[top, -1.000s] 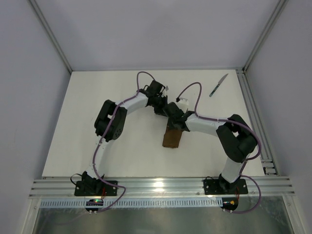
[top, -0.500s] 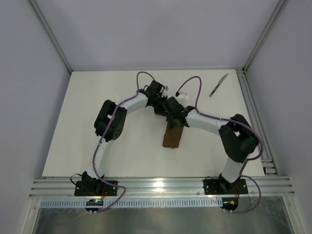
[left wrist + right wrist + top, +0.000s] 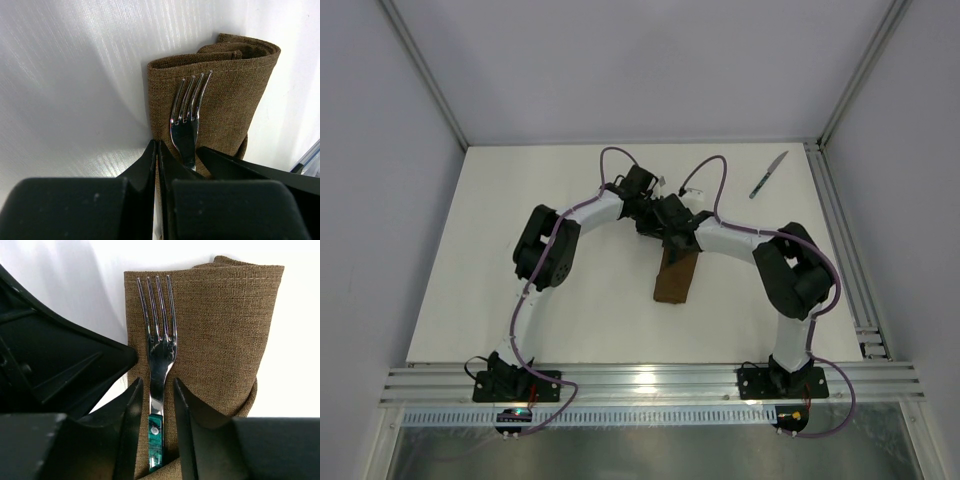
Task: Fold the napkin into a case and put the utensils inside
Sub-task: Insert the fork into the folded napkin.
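The dark brown napkin is folded into a narrow case [image 3: 673, 284] at the table's middle. It also shows in the left wrist view [image 3: 235, 95] and the right wrist view [image 3: 220, 330]. The fork [image 3: 158, 340] lies on it, tines pointing away, its teal handle [image 3: 155, 440] tucked under a cloth fold. It also shows in the left wrist view [image 3: 187, 110]. My right gripper [image 3: 156, 390] is open, one finger on each side of the fork's neck with small gaps. My left gripper [image 3: 157, 150] is shut on the case's left edge. The knife [image 3: 768, 175] lies apart at the far right.
Both grippers crowd the case's far end [image 3: 660, 225], nearly touching each other. The left gripper's black body [image 3: 50, 370] fills the left of the right wrist view. A metal rail [image 3: 840, 230] runs along the table's right edge, close to the knife.
The right arm has folded its elbow inward and its gripper has crept a little toward the case's far end. The left arm, the case and the knife have not moved.
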### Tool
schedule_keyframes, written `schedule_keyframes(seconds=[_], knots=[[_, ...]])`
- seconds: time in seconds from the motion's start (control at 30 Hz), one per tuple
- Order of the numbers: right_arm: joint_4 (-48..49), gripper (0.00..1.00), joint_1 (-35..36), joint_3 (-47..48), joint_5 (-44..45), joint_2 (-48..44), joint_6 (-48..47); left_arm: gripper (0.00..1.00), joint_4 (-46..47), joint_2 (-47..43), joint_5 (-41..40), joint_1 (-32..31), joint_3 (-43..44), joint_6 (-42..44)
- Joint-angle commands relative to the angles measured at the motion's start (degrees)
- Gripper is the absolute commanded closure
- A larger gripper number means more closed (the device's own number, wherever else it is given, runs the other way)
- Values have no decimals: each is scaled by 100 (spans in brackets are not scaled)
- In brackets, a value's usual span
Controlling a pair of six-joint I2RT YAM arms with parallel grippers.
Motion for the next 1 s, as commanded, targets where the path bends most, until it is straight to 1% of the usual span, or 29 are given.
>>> schedule_keyframes(seconds=[0.0,0.1,0.13,0.23,0.37,0.53,0.6,0.67,0.7,0.73,0.8,0.83,0.87,0.9,0.97], knots=[[80,66,36,73,-83,1,4,100,-8,-184,-23,-27,-73,41],[72,77,27,20,-92,71,66,100,-8,-184,-32,-27,-64,41],[107,84,36,-6,-118,54,75,100,-17,-184,-49,-27,-64,50],[186,92,71,-129,-171,-78,118,100,-17,-175,-41,-27,-56,59],[177,96,141,-252,-136,-271,206,100,-17,-166,-58,-27,-47,41],[308,96,168,-516,-13,-552,391,100,-25,-166,-67,-27,-47,50],[274,96,168,-464,-22,-535,365,100,-17,-166,-32,-27,-47,50],[186,93,168,-350,-31,-465,294,100,-34,-157,3,-27,-29,59],[177,88,168,-323,-39,-456,268,99,-52,-157,12,-27,-29,59],[177,86,168,-305,-31,-473,242,97,-69,-175,12,-19,-12,85],[186,81,159,-253,40,-544,172,94,-131,-184,-14,-19,32,129],[108,75,159,-209,83,-579,145,92,-174,-201,-67,-10,41,172],[72,72,159,-121,127,-588,101,89,-192,-219,-93,-19,33,199],[37,70,142,-86,197,-631,23,82,-210,-254,-128,-10,32,208],[-51,64,80,-15,259,-719,-39,80,-262,-272,-173,-19,50,269]])
